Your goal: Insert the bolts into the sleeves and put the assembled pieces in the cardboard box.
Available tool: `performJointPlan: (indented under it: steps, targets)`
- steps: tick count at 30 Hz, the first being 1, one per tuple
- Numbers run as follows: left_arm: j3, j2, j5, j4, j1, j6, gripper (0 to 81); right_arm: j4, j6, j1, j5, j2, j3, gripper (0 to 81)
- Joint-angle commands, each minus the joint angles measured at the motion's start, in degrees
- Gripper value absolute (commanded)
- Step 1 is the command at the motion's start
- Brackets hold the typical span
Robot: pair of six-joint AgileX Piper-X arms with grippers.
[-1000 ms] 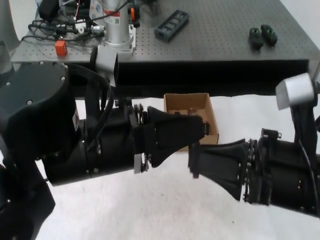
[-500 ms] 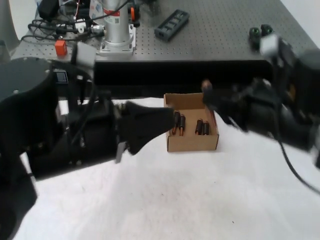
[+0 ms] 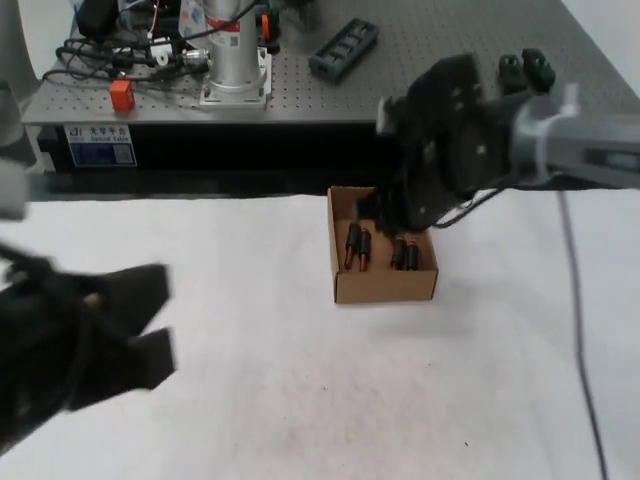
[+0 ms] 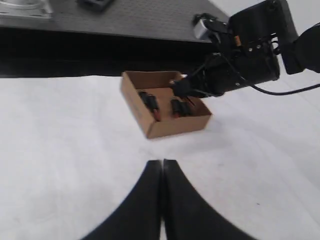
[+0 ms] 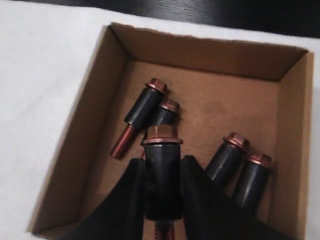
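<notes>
White cloth (image 3: 300, 400) over bench; behind, perforated grey breadboard (image 3: 320, 95) carrying metal post (image 3: 232, 40), cables (image 3: 100, 55), orange block (image 3: 121, 95).

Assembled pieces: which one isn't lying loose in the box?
The piece in the right pincer, over the cardboard box; the other four lie on its floor.

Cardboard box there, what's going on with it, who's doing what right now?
The right tool is shut on an assembled bolt-and-sleeve piece, holding it over the open cardboard box. Four assembled pieces lie inside the box. The left tool is shut, with nothing in it, over the white cloth away from the box.
</notes>
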Motion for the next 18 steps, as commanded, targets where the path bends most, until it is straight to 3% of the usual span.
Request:
performJointPlan:
  steps: [1,6,10,12,14,18]
  targets:
    - [0.99,-4.16,-5.47,3.97,0.18,0.94,0.6,1.38,-0.84,-0.32,0.0,0.27,-1.93,4.3]
    - [3.39,-9.17,-9.18,10.0,0.18,0.94,0.6,3.51,1.02,-0.73,-0.61,2.18,-3.16,3.2]
    - [4.41,-11.63,-12.27,15.23,0.18,0.94,0.6,4.33,2.01,-1.21,-1.08,0.72,-3.16,31.2]
    - [5.19,-12.76,-12.38,16.81,0.18,-0.74,0.6,5.14,2.01,-1.37,0.0,-1.09,-3.04,39.1]
    - [6.35,-13.77,-12.25,18.47,0.18,-2.83,0.6,6.55,1.89,-1.55,0.0,-3.13,-3.04,36.3]
    - [8.78,-15.91,-14.63,21.24,0.18,-3.13,0.6,13.14,1.51,-1.61,0.0,-10.06,-1.61,21.4]
